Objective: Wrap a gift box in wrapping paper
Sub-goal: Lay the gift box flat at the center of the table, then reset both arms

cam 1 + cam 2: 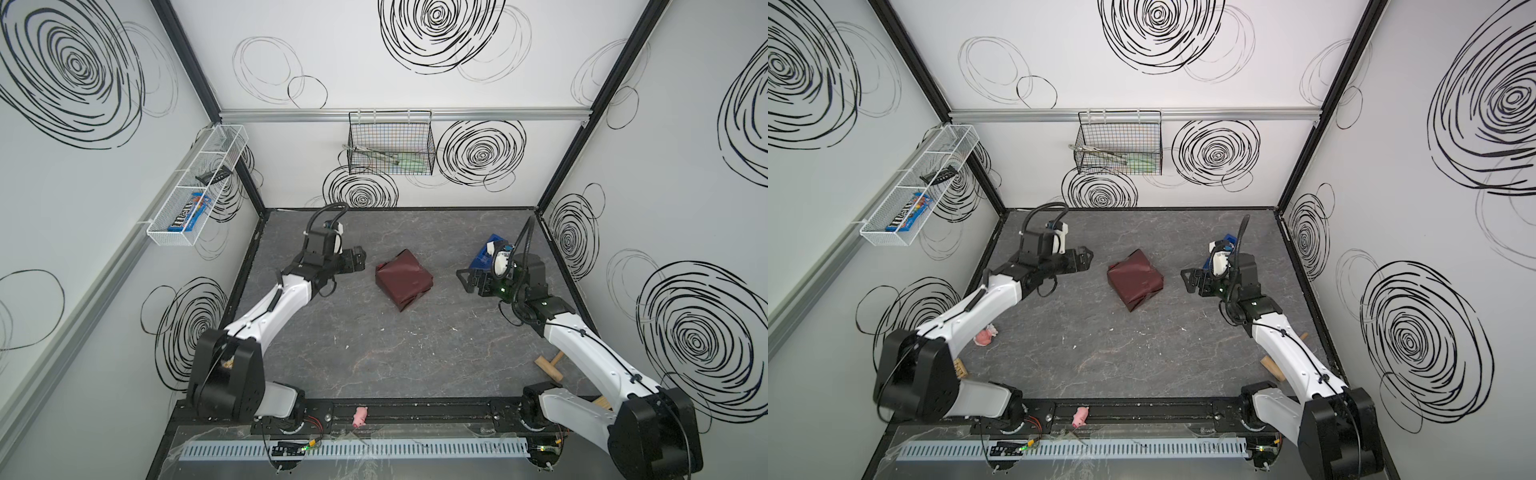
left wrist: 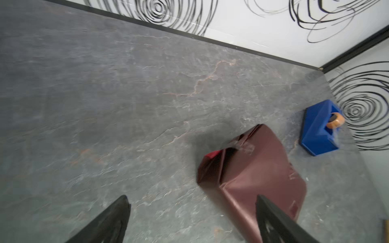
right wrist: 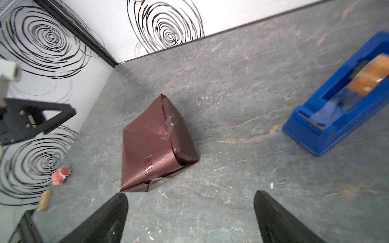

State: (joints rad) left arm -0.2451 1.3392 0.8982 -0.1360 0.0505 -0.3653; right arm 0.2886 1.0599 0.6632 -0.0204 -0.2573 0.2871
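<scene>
**Wrapped parcel at table centre, both grippers clear of it.**

The wrapping paper (image 1: 403,282) encloses most of the gift box, but a bit of the red box shows at one end. The parcel rests on the grey table (image 1: 374,353) between the two arms. Clear tape strips (image 3: 168,126) lie across the paper seams. One end fold (image 3: 147,185) gapes slightly; it is not sealed. The left gripper (image 1: 362,258) hovers near the parcel's left side, jaws spread wide and holding nothing. The right gripper (image 1: 463,280) hovers to the parcel's right, jaws likewise spread and empty. The blue tape dispenser (image 1: 484,257) stands behind the right gripper, near the right wall.
</scene>
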